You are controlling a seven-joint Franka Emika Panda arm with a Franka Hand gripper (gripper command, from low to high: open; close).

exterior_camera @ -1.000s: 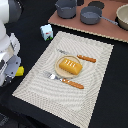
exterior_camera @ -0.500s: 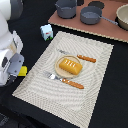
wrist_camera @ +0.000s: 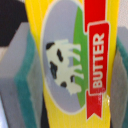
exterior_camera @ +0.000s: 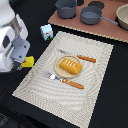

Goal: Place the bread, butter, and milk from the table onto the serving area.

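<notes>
In the exterior view my gripper (exterior_camera: pixel 23 63) is at the left, just off the left edge of the beige striped serving mat (exterior_camera: pixel 55 97). It is shut on the yellow butter packet (exterior_camera: pixel 28 61). In the wrist view the butter (wrist_camera: pixel 70 60), with its cow picture and red label, fills the space between my two grey-green finger pads (wrist_camera: pixel 20 75). The golden bread loaf (exterior_camera: pixel 70 65) lies on the tan plate (exterior_camera: pixel 57 63) on the mat. The white milk carton (exterior_camera: pixel 46 32) stands upright on the black table (exterior_camera: pixel 112 100), beside the mat's far left corner.
A fork (exterior_camera: pixel 65 81) and a knife (exterior_camera: pixel 81 57) with orange handles flank the plate. A brown wooden board (exterior_camera: pixel 107 31) at the back carries grey pots (exterior_camera: pixel 66 7) (exterior_camera: pixel 91 14) and a bowl (exterior_camera: pixel 123 17).
My gripper, with the butter in it, has moved toward the exterior view's right and a little farther back, closer to the mat's edge. The bread and milk have not moved.
</notes>
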